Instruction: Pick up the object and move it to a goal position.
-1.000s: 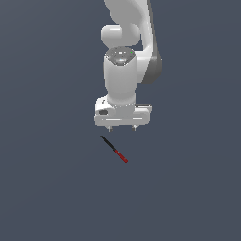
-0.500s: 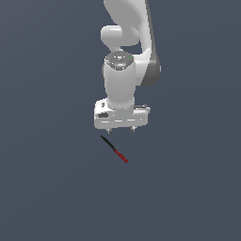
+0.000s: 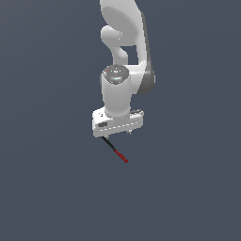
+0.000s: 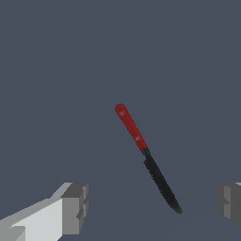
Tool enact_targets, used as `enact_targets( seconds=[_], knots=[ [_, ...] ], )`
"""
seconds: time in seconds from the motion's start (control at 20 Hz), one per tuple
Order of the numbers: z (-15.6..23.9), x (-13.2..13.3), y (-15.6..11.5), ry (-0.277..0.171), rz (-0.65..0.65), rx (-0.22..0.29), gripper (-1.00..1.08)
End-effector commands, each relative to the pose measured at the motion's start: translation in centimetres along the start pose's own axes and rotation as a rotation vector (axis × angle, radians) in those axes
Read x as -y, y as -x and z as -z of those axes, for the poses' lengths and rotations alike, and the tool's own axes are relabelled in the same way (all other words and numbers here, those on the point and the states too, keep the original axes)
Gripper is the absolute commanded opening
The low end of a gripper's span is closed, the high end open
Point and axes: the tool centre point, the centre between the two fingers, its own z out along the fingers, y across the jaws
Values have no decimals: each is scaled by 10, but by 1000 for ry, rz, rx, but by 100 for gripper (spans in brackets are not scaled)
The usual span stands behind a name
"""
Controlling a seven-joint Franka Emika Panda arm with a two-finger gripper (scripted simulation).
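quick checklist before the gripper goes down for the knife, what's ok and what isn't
1. Gripper open: ok, fingers spread wide.
2. Knife between the fingers: ok in the wrist view, blade end nearest the gap.
3. Knife free and flat on the floor: ok, nothing touches it.
4. Fingers around the knife: not ok, gripper sits above it.
5. Fingers squared across the knife: cannot tell.
6. Goal position: cannot tell, no marker shows.

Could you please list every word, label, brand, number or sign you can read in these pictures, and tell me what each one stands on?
None: no readable text shows in either view.
The knife has a plain red handle and a plain black blade, no marking.
The end effector and the white arm above it carry no lettering or logo.
The dark grey ground is blank.
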Motion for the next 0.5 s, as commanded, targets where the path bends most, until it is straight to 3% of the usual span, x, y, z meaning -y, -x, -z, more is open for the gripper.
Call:
enact_targets(
  seconds=[0.0, 0.45],
  knots=[
    [-12, -4, 2, 2, 64, 6, 100],
    [-55, -18, 9, 0, 302, 24, 100]
  ],
)
